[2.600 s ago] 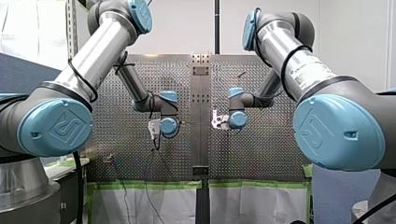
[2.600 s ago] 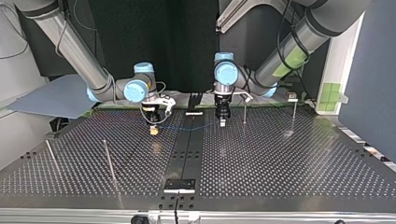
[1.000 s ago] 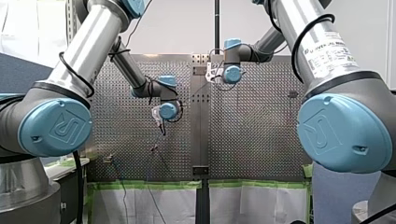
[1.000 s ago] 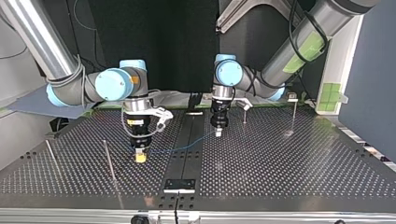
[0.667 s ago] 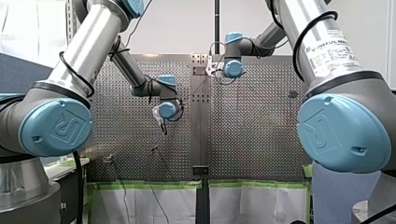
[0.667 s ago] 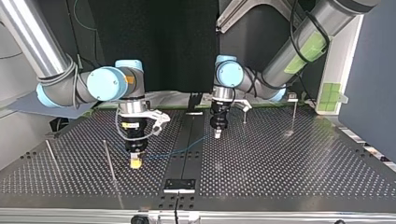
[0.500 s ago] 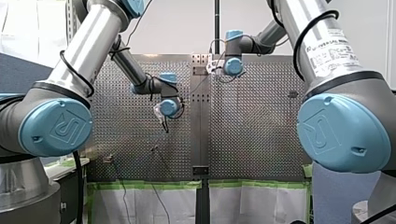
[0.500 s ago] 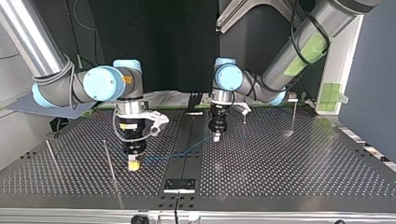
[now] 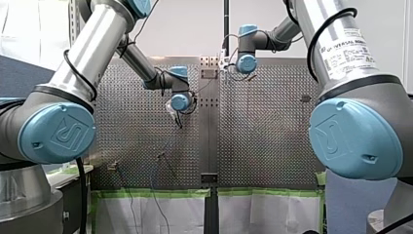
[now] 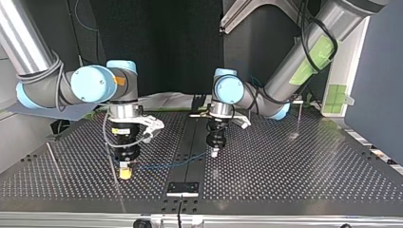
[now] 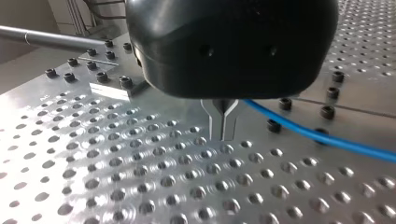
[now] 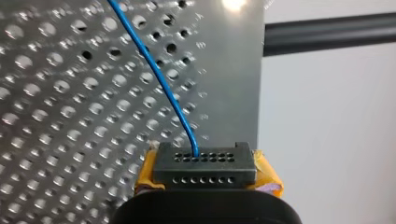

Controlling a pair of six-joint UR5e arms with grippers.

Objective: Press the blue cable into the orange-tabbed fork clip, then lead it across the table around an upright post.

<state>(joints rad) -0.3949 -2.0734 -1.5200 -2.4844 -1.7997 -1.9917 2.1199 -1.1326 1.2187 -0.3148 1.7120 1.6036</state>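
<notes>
Left wrist view: the robot's left gripper [image 11: 223,125], black with metal fingers [image 11: 215,122], is hovering just above the perforated table [image 11: 116,177]. Its pincer is narrow, the fingers drawn together to a thin slit and pinching the blue cable [image 11: 327,134]. The cable is leaving from behind them and running off low over the table, passing between black screw heads [image 11: 285,103]. Beyond the gripper a small bolted plate [image 11: 109,88] and a grey rod [image 11: 46,37] are lying near the table's edge. Right wrist view: the right gripper is clamping the same cable. Its yellow pads [image 12: 268,175] are closing on a black perforated block [image 12: 205,169], and the cable is rising out of the block's middle and curving away across the table. Top view: the right gripper is standing at the view's left and the left gripper near the middle, both pointing straight down close to the table. The cable is sagging slightly between them and crossing the dark central strip [image 10: 192,137]. A black plate [image 10: 183,188] is sitting on that strip at the near edge. One thin post [image 10: 52,156] is standing at the view's left and another [image 10: 299,118] at its far right, both well apart from the cable. Front view: the right gripper is working further up the table than the left.
</notes>
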